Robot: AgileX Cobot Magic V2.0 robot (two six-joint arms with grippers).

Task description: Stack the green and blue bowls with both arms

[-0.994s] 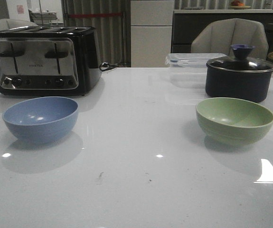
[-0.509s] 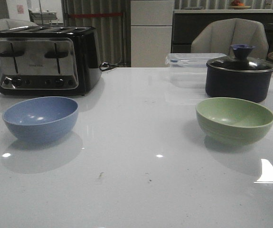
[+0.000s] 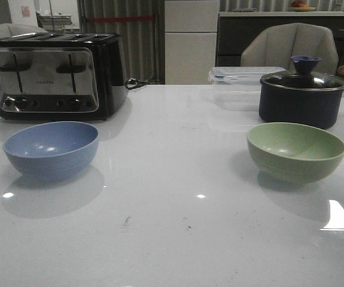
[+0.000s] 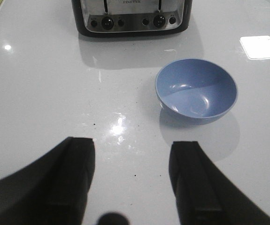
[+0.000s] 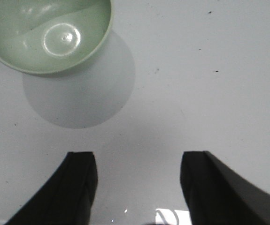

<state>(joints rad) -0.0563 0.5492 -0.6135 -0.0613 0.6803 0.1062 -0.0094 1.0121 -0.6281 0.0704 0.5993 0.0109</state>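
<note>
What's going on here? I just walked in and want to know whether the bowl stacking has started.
Not yet. The dusty blue round bowl and the pale sage green round bowl sit apart on the glossy white table, both empty and untouched. The left gripper hangs open above the table short of the blue bowl, and the right gripper hangs open short of the green one. Neither holds anything.
</note>
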